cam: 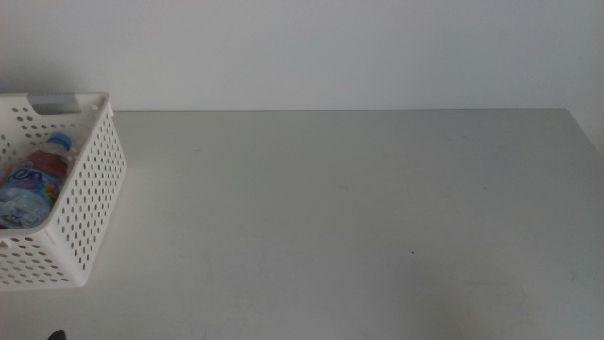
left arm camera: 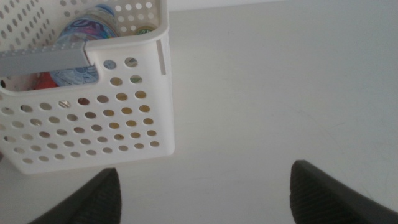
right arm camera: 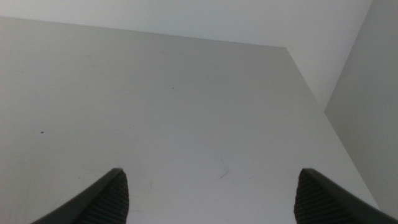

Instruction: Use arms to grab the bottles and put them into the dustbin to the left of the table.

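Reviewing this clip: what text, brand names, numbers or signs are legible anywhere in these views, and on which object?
None can be read in full.
Water bottle in the dustbin: large white letters on its blue label, cut off and blurred; not readable.
Same label in the left wrist view: purple swirl only, no readable letters.
Table: no print.

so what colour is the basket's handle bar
Grey, on the white perforated plastic basket; clearest in the left wrist view.

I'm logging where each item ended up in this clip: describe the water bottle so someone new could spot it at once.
Start at the white perforated dustbin at the table's left edge. Inside lies the water bottle, on its side, blue cap toward the far rim. Its clear body and blue patterned label separate it from the red item beside it in the left wrist view.
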Motion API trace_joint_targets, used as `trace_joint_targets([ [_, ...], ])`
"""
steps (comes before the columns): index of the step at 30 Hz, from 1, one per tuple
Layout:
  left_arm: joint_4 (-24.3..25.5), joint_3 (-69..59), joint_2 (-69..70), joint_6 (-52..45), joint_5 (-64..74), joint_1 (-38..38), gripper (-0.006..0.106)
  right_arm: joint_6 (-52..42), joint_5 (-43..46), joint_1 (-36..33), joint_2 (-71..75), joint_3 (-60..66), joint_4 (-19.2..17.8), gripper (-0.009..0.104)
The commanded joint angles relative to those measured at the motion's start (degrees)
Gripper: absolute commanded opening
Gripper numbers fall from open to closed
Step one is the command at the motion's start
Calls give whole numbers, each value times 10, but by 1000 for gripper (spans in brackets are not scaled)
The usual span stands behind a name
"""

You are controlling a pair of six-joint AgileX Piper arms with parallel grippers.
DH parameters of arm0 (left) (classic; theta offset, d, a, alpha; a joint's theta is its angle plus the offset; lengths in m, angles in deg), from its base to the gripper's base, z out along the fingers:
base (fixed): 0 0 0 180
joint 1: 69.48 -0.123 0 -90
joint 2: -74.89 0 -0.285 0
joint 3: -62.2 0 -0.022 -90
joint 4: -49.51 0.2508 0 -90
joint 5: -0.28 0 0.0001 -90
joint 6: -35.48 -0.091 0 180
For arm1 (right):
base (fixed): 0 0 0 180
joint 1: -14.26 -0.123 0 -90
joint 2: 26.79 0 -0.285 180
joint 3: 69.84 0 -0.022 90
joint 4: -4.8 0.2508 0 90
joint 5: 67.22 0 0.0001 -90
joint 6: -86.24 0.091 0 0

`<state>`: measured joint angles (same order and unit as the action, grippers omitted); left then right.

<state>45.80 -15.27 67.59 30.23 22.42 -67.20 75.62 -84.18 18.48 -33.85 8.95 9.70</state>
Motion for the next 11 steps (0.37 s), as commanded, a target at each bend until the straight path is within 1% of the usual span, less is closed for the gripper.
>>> trace_joint_targets([
  [1,-1,9,18,8,-49,-2,92,-7,39,4,13,-5,0,68],
  [11,0,-15,18,9,-57,-1,92,-7,35,4,13,-5,-1,68],
])
